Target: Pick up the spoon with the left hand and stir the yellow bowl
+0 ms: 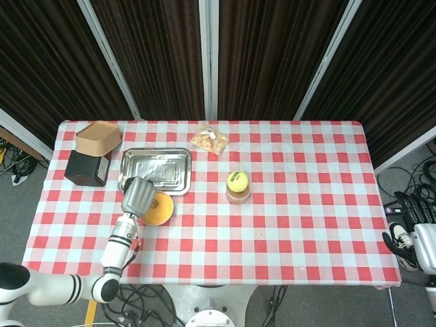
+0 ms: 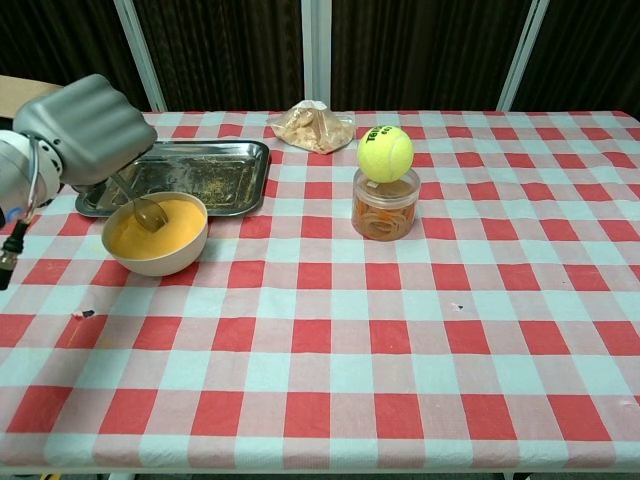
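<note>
Lab-like test stage: checkered table (image 1: 300, 225), dark curtains (image 1: 272, 54), floor cables (image 1: 415, 184).

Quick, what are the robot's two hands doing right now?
Left hand: holding the spoon, its tip in the yellow bowl.
Right hand: off past the table's edge; open.

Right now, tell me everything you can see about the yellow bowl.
The yellow bowl is round and shallow, with a pale cream outside, filled nearly to the rim with smooth orange-yellow liquid. It stands upright on the checked tablecloth, just in front of the metal tray, near the table's left side. A spoon held by the left hand dips into it.
</note>
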Available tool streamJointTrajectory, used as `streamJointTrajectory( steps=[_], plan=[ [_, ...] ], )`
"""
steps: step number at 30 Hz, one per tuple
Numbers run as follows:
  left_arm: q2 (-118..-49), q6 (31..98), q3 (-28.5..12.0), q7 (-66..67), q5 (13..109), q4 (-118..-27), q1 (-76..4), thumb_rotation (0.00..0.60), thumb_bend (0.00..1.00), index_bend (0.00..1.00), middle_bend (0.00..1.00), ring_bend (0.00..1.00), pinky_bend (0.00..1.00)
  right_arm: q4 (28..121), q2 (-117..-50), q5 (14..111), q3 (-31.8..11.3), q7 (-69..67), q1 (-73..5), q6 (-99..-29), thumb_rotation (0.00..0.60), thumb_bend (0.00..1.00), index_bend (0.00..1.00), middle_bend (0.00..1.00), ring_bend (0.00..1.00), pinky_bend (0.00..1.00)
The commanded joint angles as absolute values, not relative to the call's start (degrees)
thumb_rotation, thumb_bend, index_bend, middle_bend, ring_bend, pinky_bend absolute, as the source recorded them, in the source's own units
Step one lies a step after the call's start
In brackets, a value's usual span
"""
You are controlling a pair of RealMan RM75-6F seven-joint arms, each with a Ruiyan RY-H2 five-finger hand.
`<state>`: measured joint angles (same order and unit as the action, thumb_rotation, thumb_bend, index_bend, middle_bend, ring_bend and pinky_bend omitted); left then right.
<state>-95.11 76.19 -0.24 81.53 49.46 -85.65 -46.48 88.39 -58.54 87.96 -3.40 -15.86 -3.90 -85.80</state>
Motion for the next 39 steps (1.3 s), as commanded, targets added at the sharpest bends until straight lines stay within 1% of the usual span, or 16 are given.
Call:
streamJointTrajectory(
  steps=[1,5,8,12,18,23,29,32,34,39],
  plan=[
    [-96.5,76.7,0.3,82.4,49.5,-85.0,-46.0,0.6,0.46,0.67,0.99,0.96,0.99,88.3,-58.6,88.0,-3.3,-15.9,-3.9,-85.8,0.6,0.27,0.0,0.08,0.0,0.0],
    [-97.2,76.1,-0.2,81.5,49.0,-85.3,-45.6,0.6,0.46,0.67,0.99,0.96,0.99,88.1,-58.6,87.9,-3.3,-16.1,-3.9,-85.7,0.6,0.27,0.0,0.08,0.0,0.0],
    [-96.5,74.7,-1.3,78.5,48.8,-86.3,-45.4,0.6,0.46,0.67,0.99,0.96,0.99,88.0,-58.6,88.0,-3.3,-16.2,-3.8,-85.9,0.6,0.27,0.0,0.08,0.0,0.0],
    [-93.7,71.9,-3.1,73.4,47.8,-88.3,-45.1,0.6,0.46,0.67,0.99,0.96,0.99,87.9,-58.6,87.8,-3.3,-16.4,-3.6,-86.0,0.6,0.27,0.0,0.08,0.0,0.0],
    [-91.0,69.4,-4.5,68.4,46.9,-89.9,-44.8,0.6,0.46,0.67,1.0,0.96,0.99,87.8,-58.7,88.1,-3.3,-16.5,-3.6,-86.1,0.6,0.27,0.0,0.08,0.0,0.0],
    [-87.7,66.3,-6.4,62.8,44.6,-92.8,-44.6,0.6,0.46,0.67,1.0,0.96,0.99,88.0,-58.6,88.2,-3.3,-16.3,-3.5,-86.4,0.6,0.27,0.0,0.08,0.0,0.0],
    [-84.8,66.2,-7.4,59.7,43.3,-94.1,-44.5,0.6,0.46,0.67,1.0,0.95,0.99,88.3,-58.4,88.4,-3.3,-16.1,-3.4,-86.7,0.6,0.27,0.0,0.08,0.0,0.0],
    [-83.8,67.3,-7.1,60.3,43.4,-94.6,-44.6,0.6,0.46,0.67,1.0,0.95,0.99,88.5,-58.3,88.5,-3.3,-15.9,-3.3,-86.9,0.6,0.27,0.0,0.08,0.0,0.0],
    [-84.0,68.5,-6.1,61.8,44.4,-94.2,-44.9,0.6,0.46,0.67,1.0,0.95,0.99,88.6,-58.3,88.6,-3.2,-15.8,-3.3,-87.0,0.6,0.27,0.0,0.08,0.0,0.0],
    [-86.8,71.2,-3.2,67.1,46.7,-91.1,-45.5,0.6,0.46,0.67,1.0,0.95,0.99,88.8,-58.4,88.7,-3.2,-15.7,-3.2,-87.1,0.6,0.27,0.0,0.08,0.0,0.0]
  ],
)
